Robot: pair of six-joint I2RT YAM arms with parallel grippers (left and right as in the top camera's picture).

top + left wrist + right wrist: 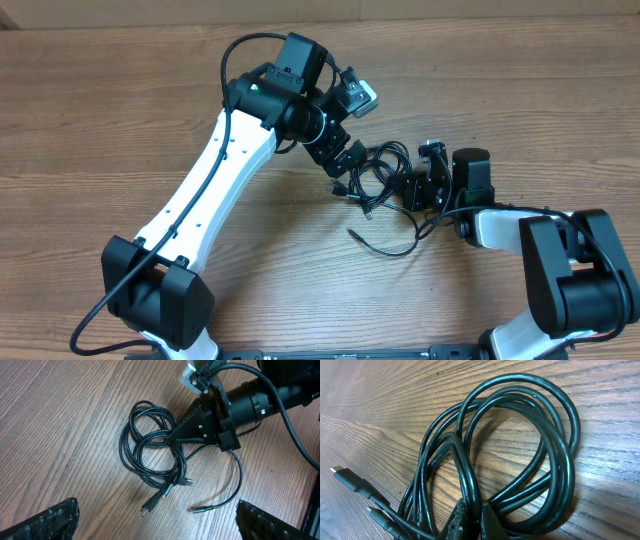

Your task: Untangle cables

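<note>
The cables (372,168) lie bunched in overlapping loops on the wooden table between the two arms. One loose strand (392,247) curves toward the front. In the left wrist view the loops (142,447) spread left of my right gripper (174,436), and plug ends (150,505) point toward the camera. My right gripper (476,519) is shut on a couple of cable strands (520,435) where the loops cross. My left gripper (157,517) hovers wide open above the plug ends, its fingers (55,520) at the bottom corners, holding nothing.
The left arm's white link (215,190) slants across the table's left half, and its thick black wiring (235,55) arcs over the wrist. The right arm's base (575,265) stands at the front right. Bare wood surrounds the bunch.
</note>
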